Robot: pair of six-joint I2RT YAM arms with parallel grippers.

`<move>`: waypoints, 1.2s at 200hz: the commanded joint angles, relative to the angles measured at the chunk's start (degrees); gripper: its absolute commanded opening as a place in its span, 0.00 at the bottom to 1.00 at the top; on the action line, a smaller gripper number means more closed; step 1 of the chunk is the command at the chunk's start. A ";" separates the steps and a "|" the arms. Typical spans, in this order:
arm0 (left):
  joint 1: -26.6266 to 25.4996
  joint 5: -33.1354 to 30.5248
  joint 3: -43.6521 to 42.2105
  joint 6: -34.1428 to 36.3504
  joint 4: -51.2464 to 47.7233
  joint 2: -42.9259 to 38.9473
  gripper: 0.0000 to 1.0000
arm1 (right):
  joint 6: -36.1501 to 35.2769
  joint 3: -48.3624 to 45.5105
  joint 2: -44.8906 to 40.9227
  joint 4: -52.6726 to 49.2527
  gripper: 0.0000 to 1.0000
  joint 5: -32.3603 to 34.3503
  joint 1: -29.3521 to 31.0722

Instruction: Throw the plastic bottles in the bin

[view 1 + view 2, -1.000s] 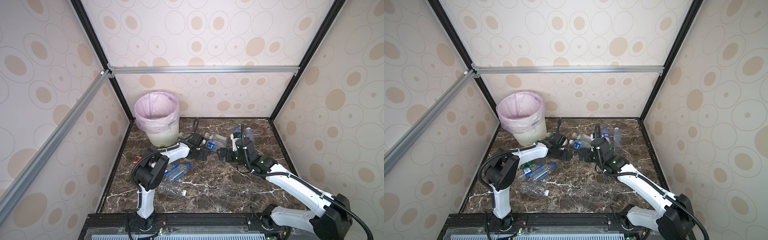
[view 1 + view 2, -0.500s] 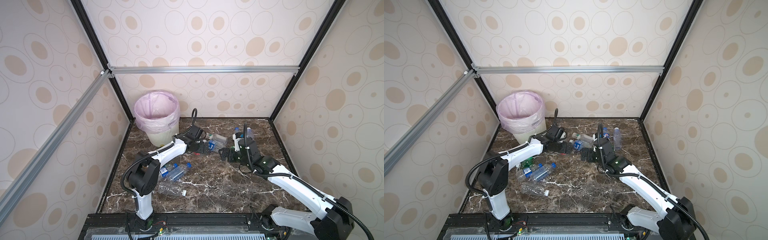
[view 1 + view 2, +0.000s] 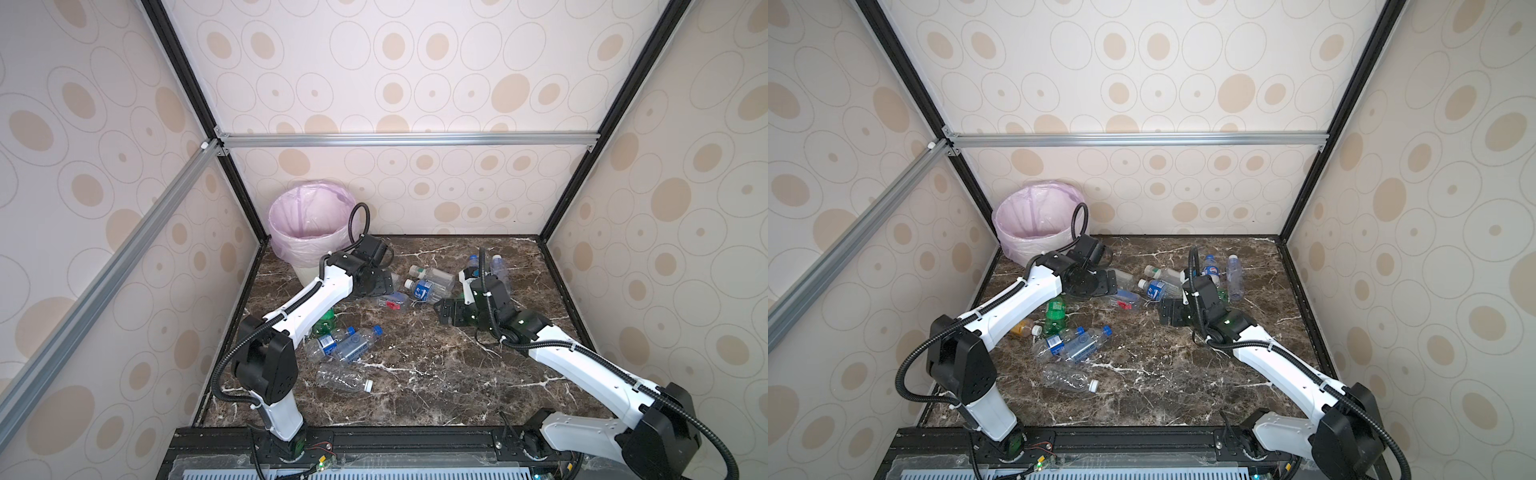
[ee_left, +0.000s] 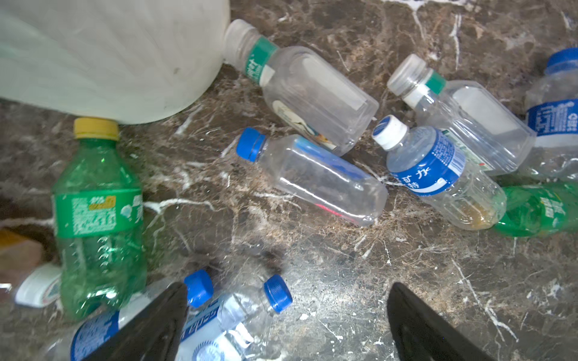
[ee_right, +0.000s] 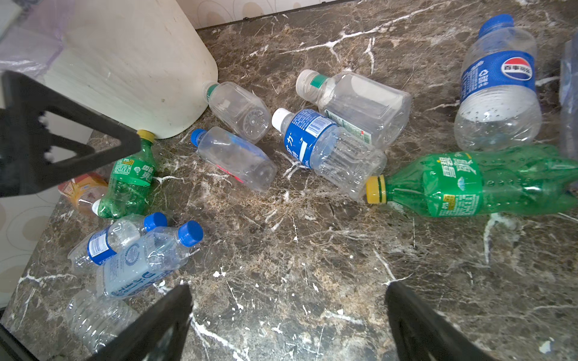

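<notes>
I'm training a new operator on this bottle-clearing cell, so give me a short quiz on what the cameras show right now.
1. True or false: the left gripper is shut on a bottle.
2. Where does the bin stand in both top views? A) far left corner B) far right corner C) near edge, middle
3. What colour are the caps of the two green bottles?

Key: 1 false, it is open and empty; 2 A; 3 yellow.
</notes>
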 commanded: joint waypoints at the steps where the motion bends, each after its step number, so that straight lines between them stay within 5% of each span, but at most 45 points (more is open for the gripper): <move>1: 0.10 -2.96 2.07 -11.93 -11.98 -3.37 0.99 | -2.78 1.44 1.98 0.33 1.00 0.01 1.27; 74: 1.04 2.73 -19.65 -36.03 -6.74 -20.21 0.99 | -4.39 3.85 6.00 1.07 1.00 0.75 3.69; 148: 2.50 4.30 -32.88 -46.78 -7.24 -30.32 0.99 | -2.09 2.04 6.00 2.65 1.00 0.17 3.77; 240: 2.92 9.74 -44.13 -48.50 -1.77 -33.87 0.99 | -0.33 1.40 6.95 3.83 1.00 -0.69 4.12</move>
